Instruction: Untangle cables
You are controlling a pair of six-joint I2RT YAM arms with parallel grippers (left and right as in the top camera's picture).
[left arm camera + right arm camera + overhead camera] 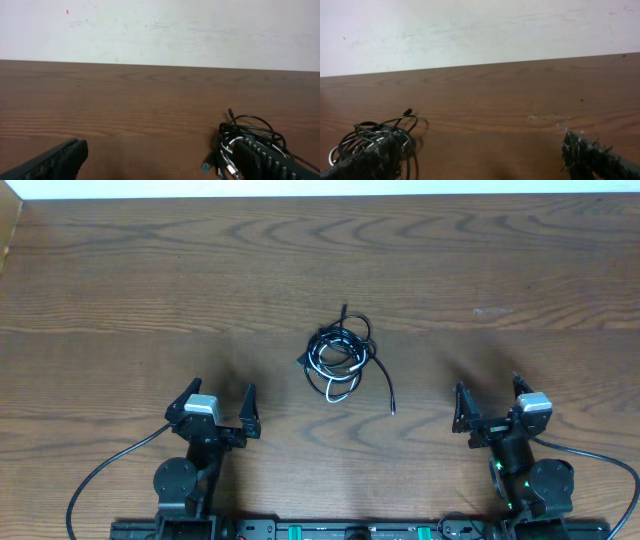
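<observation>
Step in hand: none begun; judged to be the opening approach. The cables (340, 363) lie in one tangled bundle at the centre of the table (120, 300), well apart from both arms. The left gripper (222, 392) and right gripper (488, 385) stand at the near edge, each with jaws spread wide, holding nothing.

Count: one bundle; one white cord; several black cords, number not separable by eye; one black tail trailing near-right.

Next move, in my judgement: pinch that free tail and anchor the bundle with the other arm.
</observation>
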